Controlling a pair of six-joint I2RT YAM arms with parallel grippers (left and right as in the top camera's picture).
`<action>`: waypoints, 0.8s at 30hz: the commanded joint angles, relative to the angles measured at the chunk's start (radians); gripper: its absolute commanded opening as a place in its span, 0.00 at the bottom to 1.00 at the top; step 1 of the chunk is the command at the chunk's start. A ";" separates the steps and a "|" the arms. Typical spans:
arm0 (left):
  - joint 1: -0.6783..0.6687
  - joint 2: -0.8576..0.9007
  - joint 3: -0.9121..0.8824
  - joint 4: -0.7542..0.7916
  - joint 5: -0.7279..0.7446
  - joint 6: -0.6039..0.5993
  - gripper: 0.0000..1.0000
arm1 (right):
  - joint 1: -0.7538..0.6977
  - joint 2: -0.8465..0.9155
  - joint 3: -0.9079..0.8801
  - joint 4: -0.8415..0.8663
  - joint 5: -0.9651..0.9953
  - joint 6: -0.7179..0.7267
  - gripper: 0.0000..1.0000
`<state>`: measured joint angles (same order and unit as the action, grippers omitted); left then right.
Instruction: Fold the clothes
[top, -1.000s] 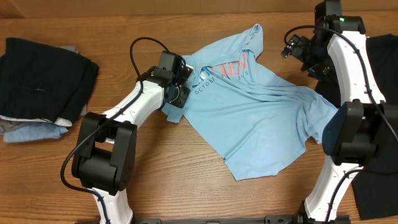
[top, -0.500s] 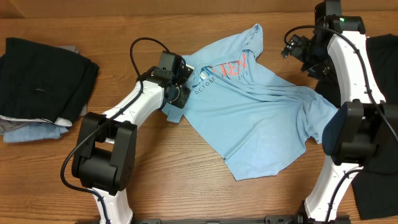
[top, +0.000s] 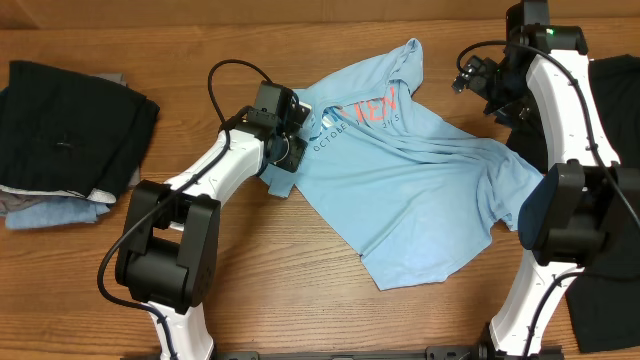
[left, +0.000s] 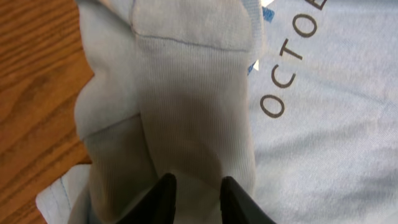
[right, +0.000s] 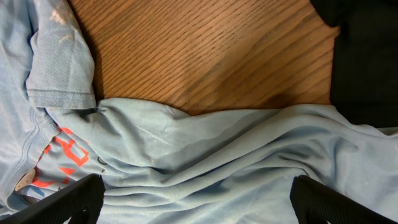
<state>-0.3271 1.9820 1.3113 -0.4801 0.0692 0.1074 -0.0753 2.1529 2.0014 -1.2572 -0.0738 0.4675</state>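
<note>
- Left pincer (left: 198, 190) is part open, closing on a raised fold of the T-shirt (top: 420, 190) near its left edge, with a gap still between the two dark fingers (left: 163, 199).
- Right pincer (right: 199, 199) is spread wide and grips nothing, and it hovers just off the upper right edge of the T-shirt.
- At the far left of the tabletop (top: 300, 310) lies a pile of folded garments (top: 70, 130), black on top with grey and dull blue beneath, well apart from the T-shirt.
- At the right edge lies a plain black shirt (top: 610, 290), partly behind the right arm. It is just beside the T-shirt's right side, and whether they touch cannot be told.
- A black cable (top: 225, 75) loops above the left arm.
- The T-shirt lies mid-tabletop, spread out but skewed. It is light sky-blue and thin, with long creases running across its middle.
- Its print faces up, with grey letters "OCTO" (left: 289, 62) beside the raised fold and orange-red letters (top: 375, 110) higher up.
</note>
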 joint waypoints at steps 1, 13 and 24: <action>0.000 0.013 -0.009 0.026 -0.015 -0.003 0.33 | -0.001 0.003 0.001 0.004 0.006 0.005 1.00; 0.002 0.056 0.024 0.026 -0.021 -0.034 0.10 | -0.001 0.003 0.001 0.004 0.006 0.004 1.00; 0.023 -0.027 0.271 -0.119 -0.093 -0.037 0.04 | -0.001 0.003 0.001 0.003 0.006 0.004 1.00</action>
<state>-0.3233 2.0102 1.4967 -0.5804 0.0448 0.0803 -0.0753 2.1529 2.0014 -1.2572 -0.0738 0.4671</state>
